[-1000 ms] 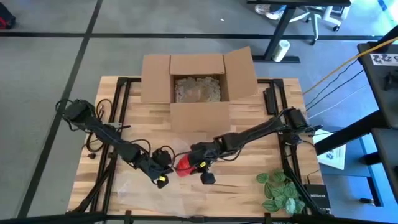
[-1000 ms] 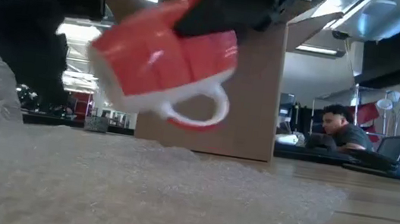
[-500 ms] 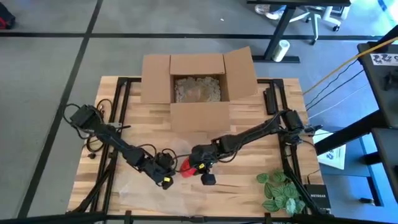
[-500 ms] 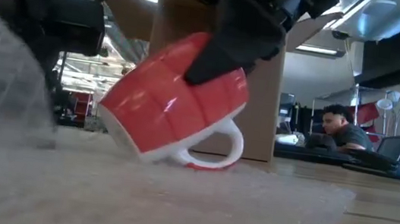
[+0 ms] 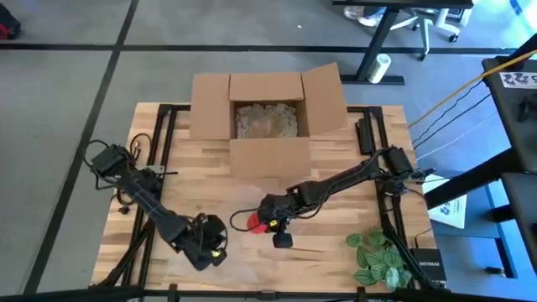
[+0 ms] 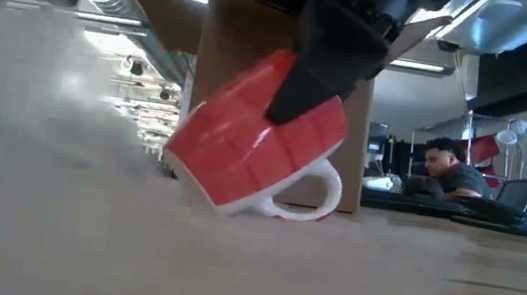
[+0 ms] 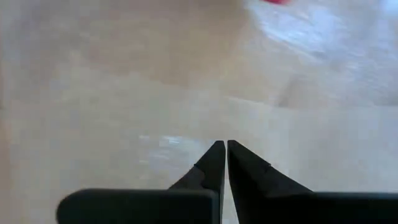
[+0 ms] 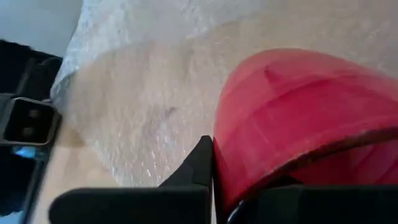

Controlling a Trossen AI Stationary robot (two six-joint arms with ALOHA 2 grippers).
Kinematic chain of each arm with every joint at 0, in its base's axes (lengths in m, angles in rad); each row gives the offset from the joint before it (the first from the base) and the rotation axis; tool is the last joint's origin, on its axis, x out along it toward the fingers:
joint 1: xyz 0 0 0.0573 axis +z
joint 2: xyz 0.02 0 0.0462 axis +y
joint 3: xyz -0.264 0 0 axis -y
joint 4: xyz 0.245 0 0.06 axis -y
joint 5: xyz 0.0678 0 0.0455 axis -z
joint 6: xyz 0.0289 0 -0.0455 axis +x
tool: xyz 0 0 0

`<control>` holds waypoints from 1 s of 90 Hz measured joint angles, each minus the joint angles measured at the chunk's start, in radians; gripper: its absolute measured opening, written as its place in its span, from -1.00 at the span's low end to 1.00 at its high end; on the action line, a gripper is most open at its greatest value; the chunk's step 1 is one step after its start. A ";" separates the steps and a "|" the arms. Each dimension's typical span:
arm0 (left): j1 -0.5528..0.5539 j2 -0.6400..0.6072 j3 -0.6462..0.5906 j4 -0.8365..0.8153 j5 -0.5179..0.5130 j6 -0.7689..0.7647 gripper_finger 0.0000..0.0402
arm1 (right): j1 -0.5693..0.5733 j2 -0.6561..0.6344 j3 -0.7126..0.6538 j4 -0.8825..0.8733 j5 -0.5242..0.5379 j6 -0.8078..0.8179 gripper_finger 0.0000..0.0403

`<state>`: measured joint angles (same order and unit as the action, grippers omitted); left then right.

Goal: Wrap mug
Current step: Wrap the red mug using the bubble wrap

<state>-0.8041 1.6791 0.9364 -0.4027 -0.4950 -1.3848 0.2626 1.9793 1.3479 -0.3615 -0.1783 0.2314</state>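
Note:
A red mug (image 5: 251, 223) with a white handle (image 6: 310, 198) lies tilted on a sheet of clear bubble wrap (image 5: 172, 252) at the near middle of the table. Its white base points down toward the table's left. My right gripper (image 5: 267, 220) comes down on it from above and is shut on its upper end. My left gripper (image 5: 208, 249) is to the mug's left, closer to the near edge, over the wrap. Its fingertips (image 7: 222, 144) are together. In the low view the wrap (image 6: 54, 132) rises as a pale blur across the left. My left gripper is shut on the bubble wrap (image 7: 186, 143), its fingers slanting down. The wrap is too clear to show which edge or how many layers sit between the tips. My right gripper holds the mug's red wall (image 8: 227, 149) at the rim, slanting down from the right. One finger (image 8: 202, 163) lies on the outside; the mug hides the other. The mug is tilted, its handle and base on the wrap.
An open cardboard box (image 5: 267, 113) with packing fill stands at the far middle of the table. A leafy green plant (image 5: 377, 256) lies at the near right corner. Beyond the table, a person (image 6: 448, 165) sits at a desk.
My right gripper has come down and a little toward the table's right, setting the tilted mug's handle and base on the wrap. My left gripper has drawn back toward the near edge and the left. The wrap has risen across the low view.

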 joint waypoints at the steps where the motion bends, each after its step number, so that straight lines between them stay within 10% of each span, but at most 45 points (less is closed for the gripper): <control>1: -0.003 0.000 0.003 0.001 0.000 -0.004 -1.00 | -0.002 0.000 0.000 -0.001 0.003 0.001 -1.00; 34: -0.081 0.038 0.087 0.235 0.012 0.039 -1.00 | -0.062 -0.003 -0.002 -0.030 0.166 0.071 -1.00; 63: -0.153 0.164 0.158 0.258 0.261 -0.149 -1.00 | -0.074 -0.007 0.000 -0.157 0.258 0.131 -1.00; 90: -0.301 0.157 0.350 0.193 0.106 0.000 -1.00 | -0.057 -0.011 0.000 -0.164 0.259 0.212 -1.00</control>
<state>-1.1050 1.8358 1.2866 -0.2101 -0.3886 -1.3849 0.2056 1.9678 1.3476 -0.5251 0.0807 0.4429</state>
